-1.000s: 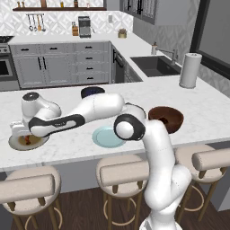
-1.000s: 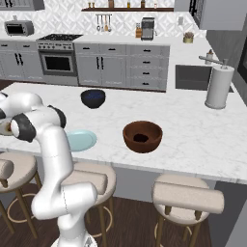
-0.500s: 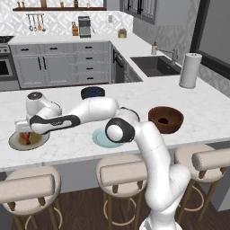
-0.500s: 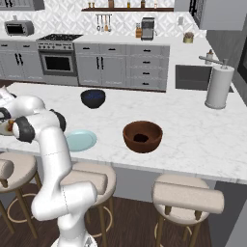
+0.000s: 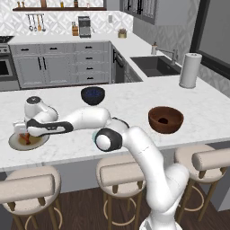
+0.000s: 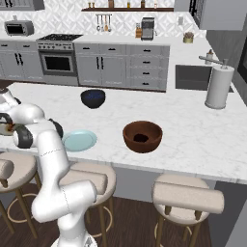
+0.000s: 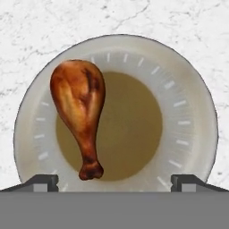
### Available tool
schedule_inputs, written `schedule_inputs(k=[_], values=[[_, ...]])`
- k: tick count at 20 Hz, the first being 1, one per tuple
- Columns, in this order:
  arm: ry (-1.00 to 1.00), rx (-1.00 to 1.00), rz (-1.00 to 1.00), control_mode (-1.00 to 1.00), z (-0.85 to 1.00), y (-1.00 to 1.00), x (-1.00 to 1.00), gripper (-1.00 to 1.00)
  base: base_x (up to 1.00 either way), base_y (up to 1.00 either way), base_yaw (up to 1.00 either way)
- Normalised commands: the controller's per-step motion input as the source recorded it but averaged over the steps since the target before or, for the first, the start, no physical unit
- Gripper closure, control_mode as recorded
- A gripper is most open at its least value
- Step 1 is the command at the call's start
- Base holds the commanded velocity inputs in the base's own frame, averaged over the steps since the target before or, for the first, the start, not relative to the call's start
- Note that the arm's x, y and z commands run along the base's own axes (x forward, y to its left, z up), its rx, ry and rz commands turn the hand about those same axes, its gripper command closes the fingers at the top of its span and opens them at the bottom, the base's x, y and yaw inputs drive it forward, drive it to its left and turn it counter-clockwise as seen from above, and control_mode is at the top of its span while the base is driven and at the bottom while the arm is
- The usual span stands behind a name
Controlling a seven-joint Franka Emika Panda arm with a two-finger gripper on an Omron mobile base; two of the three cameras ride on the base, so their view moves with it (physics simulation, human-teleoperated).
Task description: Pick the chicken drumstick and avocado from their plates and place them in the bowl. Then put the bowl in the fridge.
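Note:
The chicken drumstick (image 7: 80, 112) lies orange-brown on the left half of the tan-olive plate (image 7: 197, 112), bone end toward me. My gripper (image 7: 115, 182) hangs open straight above this plate, fingertips spread wide and holding nothing. From the left base view the gripper (image 5: 24, 132) hovers just over the same plate (image 5: 38, 143) at the counter's left end. The reddish-brown bowl (image 5: 165, 119) (image 6: 142, 136) stands to the right with the dark avocado in it. The pale blue-green plate (image 6: 79, 140) lies between them, partly behind my arm. The fridge is out of view.
A dark blue-black bowl (image 5: 93, 95) (image 6: 92, 98) sits further back on the marble counter. A paper towel roll (image 5: 190, 70) stands at the far right by the sink (image 5: 155, 65). Padded stools (image 5: 119, 173) line the counter's near edge.
The hand has sunk a little closer to the tan plate and the forearm has shifted slightly. The jaws stay open and the drumstick has not moved.

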Motion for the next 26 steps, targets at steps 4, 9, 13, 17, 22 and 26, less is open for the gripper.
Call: schedule_inputs(k=[4, 9, 13, 17, 22, 26], values=[[0.01, 0.00, 0.00, -1.00, -0.17, 0.23, 0.11, -1.00, 0.00, 0.00, 0.00], [0.03, 0.00, 0.00, -1.00, -0.14, 0.02, 0.00, -1.00, 0.00, 0.00, 0.00], [0.04, 0.00, 0.00, -1.00, -0.22, 0.00, 0.12, -1.00, 0.00, 0.00, 0.00], [0.05, 0.00, 0.01, -1.00, -0.29, 0.00, 0.19, -1.00, 0.00, 0.00, 0.00], [0.03, 0.00, 0.02, -1.00, -0.18, 0.03, 0.13, -1.00, 0.00, 0.00, 0.00], [0.02, 0.00, 0.01, -1.00, -0.05, 0.15, 0.23, -1.00, 0.00, 0.00, 0.00]])
